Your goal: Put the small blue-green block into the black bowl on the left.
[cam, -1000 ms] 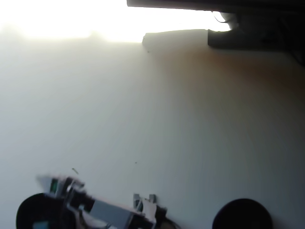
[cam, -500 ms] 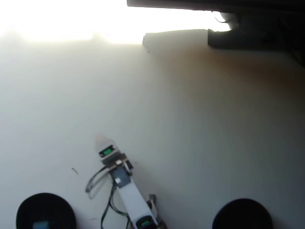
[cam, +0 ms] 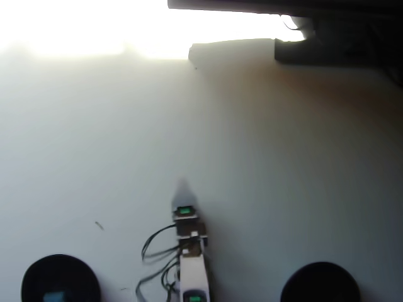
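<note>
Small blue-green block [cam: 55, 296] already inside black bowl [cam: 38, 277], overhead view's bottom left. Tool [cam: 183, 189] mid-counter [cam: 264, 163], empty; jaw state impossible to tell. Best parked clear, bowl undisturbed.

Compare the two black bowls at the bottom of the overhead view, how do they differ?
The left black bowl has the small blue-green block inside it; the right black bowl shows nothing inside. The left black bowl sits at the picture's left edge, the right black bowl right of the arm. The left black bowl's inside looks slightly lighter; the right black bowl's looks uniformly dark. Both are round, matte black, similar in size, and cut off by the bottom edge.
</note>
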You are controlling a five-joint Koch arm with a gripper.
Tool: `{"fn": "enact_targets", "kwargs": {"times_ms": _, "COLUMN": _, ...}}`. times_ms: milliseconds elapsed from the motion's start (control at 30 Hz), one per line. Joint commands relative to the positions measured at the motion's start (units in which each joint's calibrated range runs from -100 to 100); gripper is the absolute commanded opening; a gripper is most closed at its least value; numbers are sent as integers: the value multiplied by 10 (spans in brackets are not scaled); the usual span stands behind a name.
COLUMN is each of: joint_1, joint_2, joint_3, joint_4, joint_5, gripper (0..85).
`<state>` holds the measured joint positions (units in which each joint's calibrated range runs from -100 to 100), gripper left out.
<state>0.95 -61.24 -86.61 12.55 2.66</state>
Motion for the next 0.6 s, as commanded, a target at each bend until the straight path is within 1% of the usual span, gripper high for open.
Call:
{"fn": "enact_targets", "kwargs": {"times_ms": 0, "joint_1": -38, "joint_2": 34, "joint_3": 6, "joint_4": 29, "joint_5": -6, "gripper": 495}}
{"fn": "enact_targets", "kwargs": {"times_ms": 67, "joint_1": -54, "joint_2": 49, "joint_3": 4, "joint_4": 29, "joint_5": -21, "gripper": 495}}
{"fn": "enact_targets", "kwargs": {"times_ms": 167, "joint_1": -66, "joint_2": 84, "joint_3": -1, "joint_4": 36, "joint_5": -24, "gripper": 495}}
{"fn": "enact_targets", "kwargs": {"times_ms": 233, "joint_1": -64, "joint_2": 104, "joint_3": -7, "joint_4": 61, "joint_5": -25, "gripper": 483}}
{"fn": "enact_targets", "kwargs": {"times_ms": 300, "joint_1": -59, "joint_2": 104, "joint_3": -7, "joint_4": 61, "joint_5": -25, "gripper": 456}}
{"fn": "enact_targets", "kwargs": {"times_ms": 567, "joint_1": -36, "joint_2": 104, "joint_3": -12, "joint_4": 61, "joint_5": -27, "gripper": 474}}
